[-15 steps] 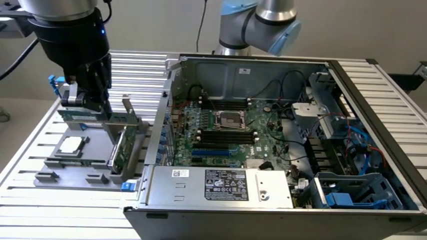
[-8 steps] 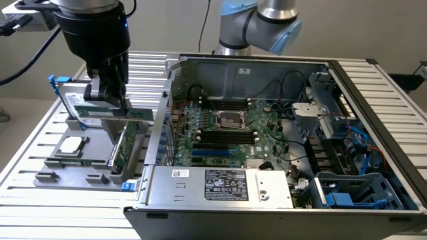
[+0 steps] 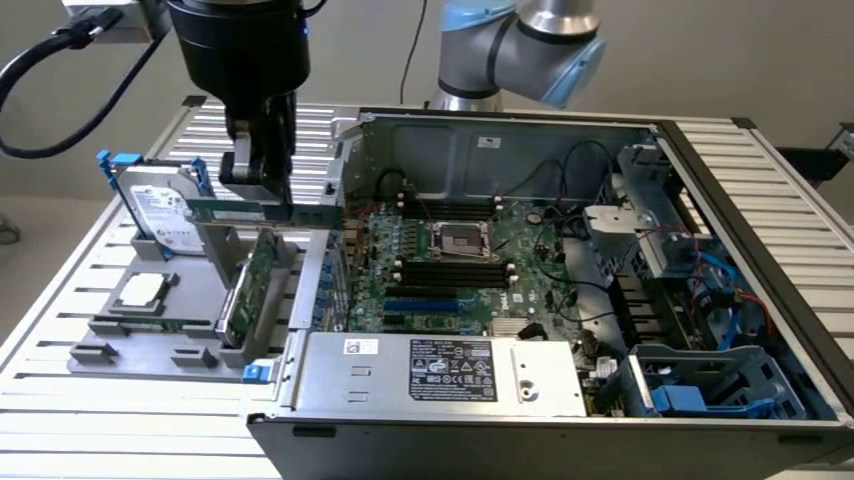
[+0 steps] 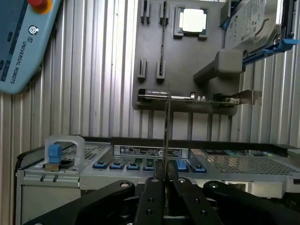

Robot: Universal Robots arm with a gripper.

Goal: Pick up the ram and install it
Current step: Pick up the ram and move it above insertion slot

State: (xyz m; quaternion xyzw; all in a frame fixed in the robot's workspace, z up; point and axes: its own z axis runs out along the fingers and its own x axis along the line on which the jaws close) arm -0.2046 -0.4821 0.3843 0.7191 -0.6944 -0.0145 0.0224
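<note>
Ram (image 3: 300,213), clamped in closed jaws of gripper (image 3: 256,190), held above gray parts tray (image 3: 187,310), toward exterior view's left of open computer case (image 3: 747,190); pickup done, not yet seated in motherboard slots (image 3: 454,272).

your slatted metal worktop (image 3: 107,420) carries the open computer case (image 3: 561,445) on the exterior view's right, with a grey parts holder (image 3: 194,295) just beside it. a blue teach pendant (image 4: 21,47) sits over the slats.
</note>
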